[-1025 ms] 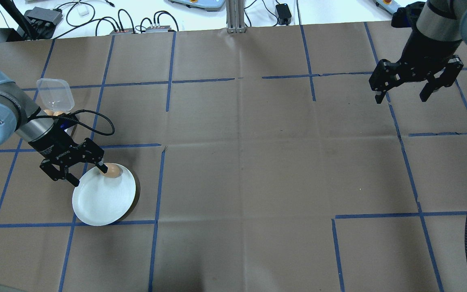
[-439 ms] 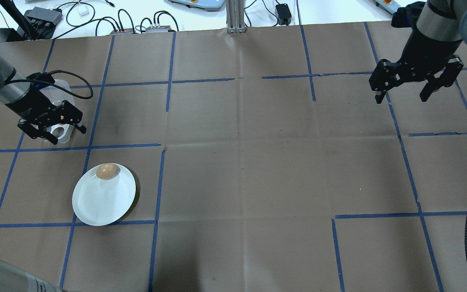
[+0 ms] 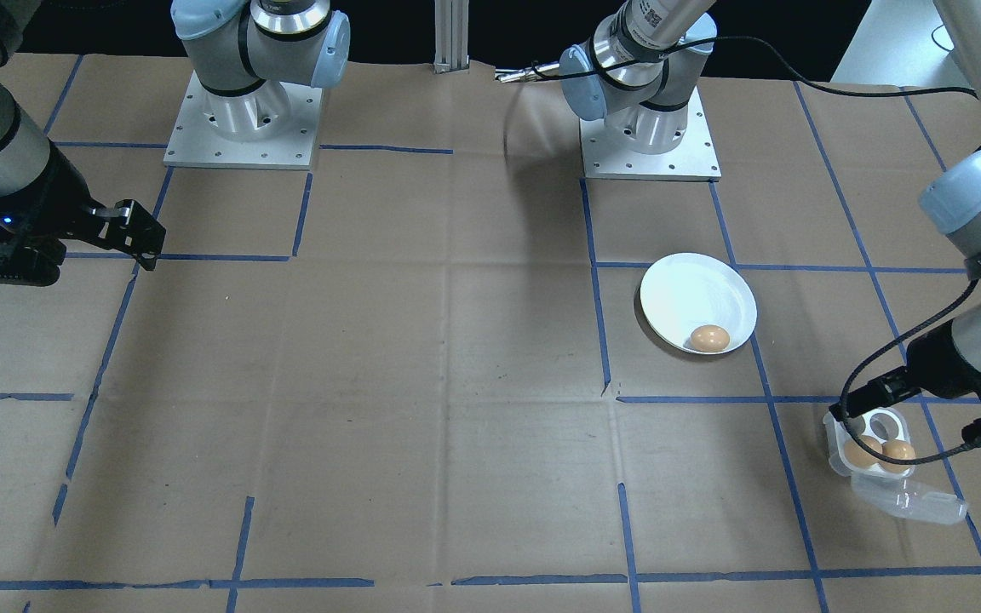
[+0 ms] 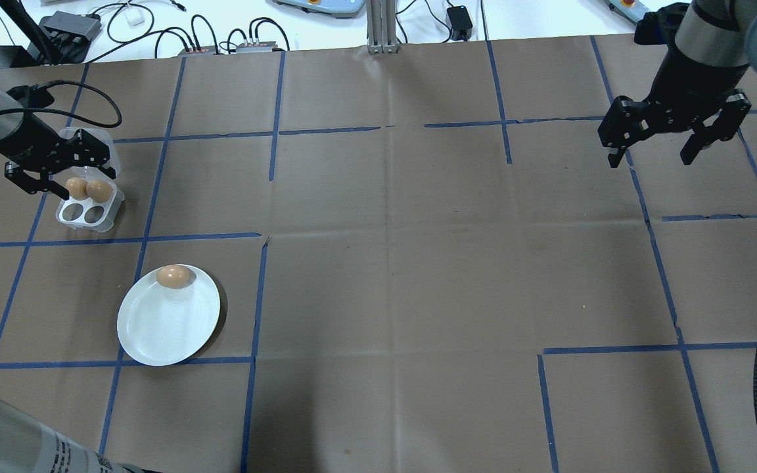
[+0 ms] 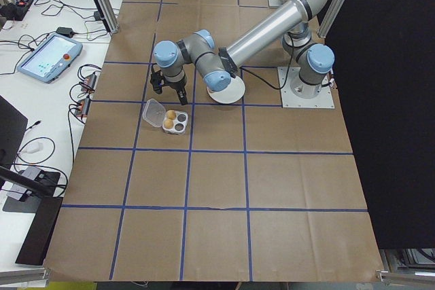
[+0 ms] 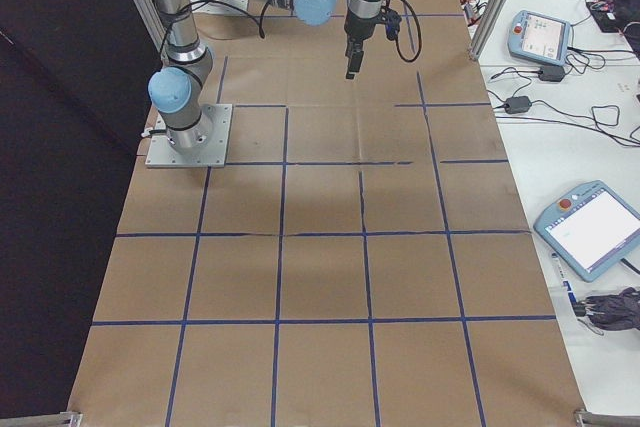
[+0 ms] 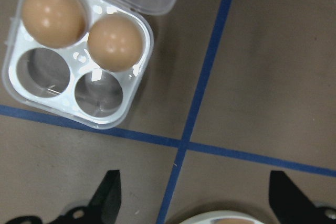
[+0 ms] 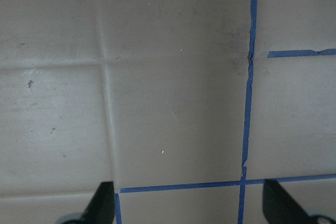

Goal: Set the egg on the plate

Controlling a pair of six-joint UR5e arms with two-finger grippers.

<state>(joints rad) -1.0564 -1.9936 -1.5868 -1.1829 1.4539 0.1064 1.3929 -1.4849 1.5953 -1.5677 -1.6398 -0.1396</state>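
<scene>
Where it lies on the white plate (image 4: 161,328), the egg (image 4: 174,276) is smooth brown.

This is a robotics lab. Two arm bases (image 3: 243,115) are bolted on steel plates to a surface (image 3: 456,358) covered in brown paper and divided into squares by blue tape (image 4: 260,302). At the left and right edges of the side views, white benches carry teach pendants (image 6: 592,229), and cables and power boxes (image 4: 69,25) crowd the upper left of the overhead view.
</scene>
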